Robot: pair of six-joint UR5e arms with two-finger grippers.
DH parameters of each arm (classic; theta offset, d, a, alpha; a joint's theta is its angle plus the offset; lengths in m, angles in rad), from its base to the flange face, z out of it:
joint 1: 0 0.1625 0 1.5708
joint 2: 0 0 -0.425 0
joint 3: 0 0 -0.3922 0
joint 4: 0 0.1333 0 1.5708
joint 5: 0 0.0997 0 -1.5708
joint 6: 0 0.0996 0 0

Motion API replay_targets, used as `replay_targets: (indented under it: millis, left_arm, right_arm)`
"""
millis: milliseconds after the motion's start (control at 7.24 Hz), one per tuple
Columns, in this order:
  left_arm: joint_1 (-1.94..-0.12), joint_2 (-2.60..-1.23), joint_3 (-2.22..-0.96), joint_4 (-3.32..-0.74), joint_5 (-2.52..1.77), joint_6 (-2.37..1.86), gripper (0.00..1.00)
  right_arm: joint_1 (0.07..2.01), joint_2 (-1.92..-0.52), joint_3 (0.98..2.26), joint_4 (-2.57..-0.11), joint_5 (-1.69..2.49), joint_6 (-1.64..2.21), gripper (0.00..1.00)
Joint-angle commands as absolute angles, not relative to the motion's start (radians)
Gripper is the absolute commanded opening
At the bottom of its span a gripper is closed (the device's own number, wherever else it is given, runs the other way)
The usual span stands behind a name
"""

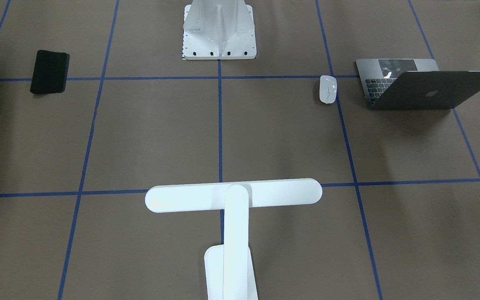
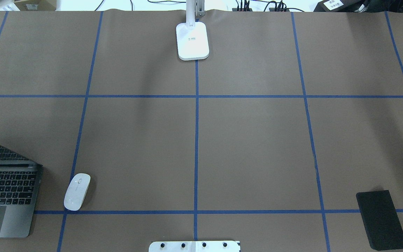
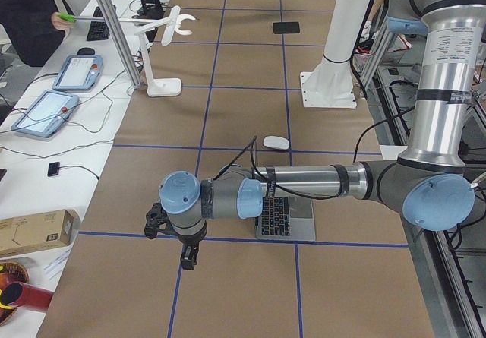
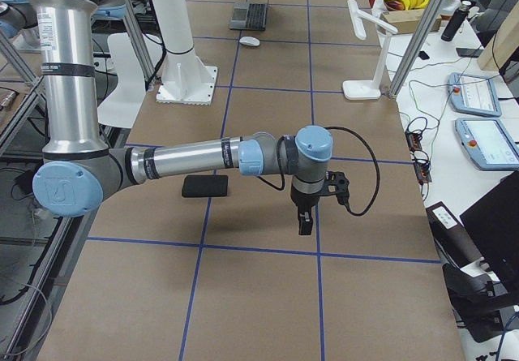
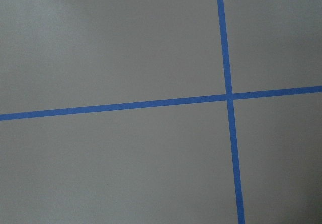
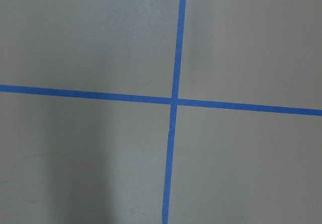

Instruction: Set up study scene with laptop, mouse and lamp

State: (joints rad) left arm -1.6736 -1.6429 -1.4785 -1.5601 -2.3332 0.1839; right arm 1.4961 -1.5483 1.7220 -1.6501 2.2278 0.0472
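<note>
The laptop (image 2: 5,189) stands open at the table's near left, its lid (image 1: 431,89) showing the apple logo. The white mouse (image 2: 77,191) lies just right of it on a blue tape line. The white T-shaped lamp (image 1: 233,196) stands at the far middle edge, with its base (image 2: 192,40) on the centre line. My left gripper (image 3: 186,260) hangs above the table beyond the laptop's left side. My right gripper (image 4: 305,225) hangs above the table's right end. Both show only in the side views, so I cannot tell whether they are open or shut. Both wrist views show only bare taped table.
A flat black pad (image 2: 381,219) lies at the near right. The white bolted pedestal (image 1: 219,29) stands at the near middle. Blue tape lines (image 2: 196,140) grid the brown table. Tablets and cables (image 3: 61,102) lie on the bench past the far edge.
</note>
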Motion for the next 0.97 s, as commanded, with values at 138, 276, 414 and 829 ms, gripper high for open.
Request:
replay_targets:
  millis: [138, 276, 414, 829]
  left_arm:
    - [-1.674, -1.643, -1.479, -1.560, -2.333, 0.181, 0.99]
    - [-1.674, -1.643, -1.479, -1.559, -2.336, 0.173, 0.99]
    - [-1.675, -1.638, -1.515, -1.543, -2.379, 0.125, 0.99]
    - [-1.672, -1.568, -1.578, -1.542, -2.388, -0.136, 0.99]
  right_arm:
    - [1.488, -1.552, 1.724, -1.641, 2.237, 0.046, 1.00]
    - [1.486, -1.552, 1.711, -1.644, 2.230, 0.046, 1.00]
    - [1.486, -1.554, 1.713, -1.654, 2.229, 0.048, 1.00]
    - [1.468, -1.586, 1.720, -1.649, 2.198, 0.045, 1.00]
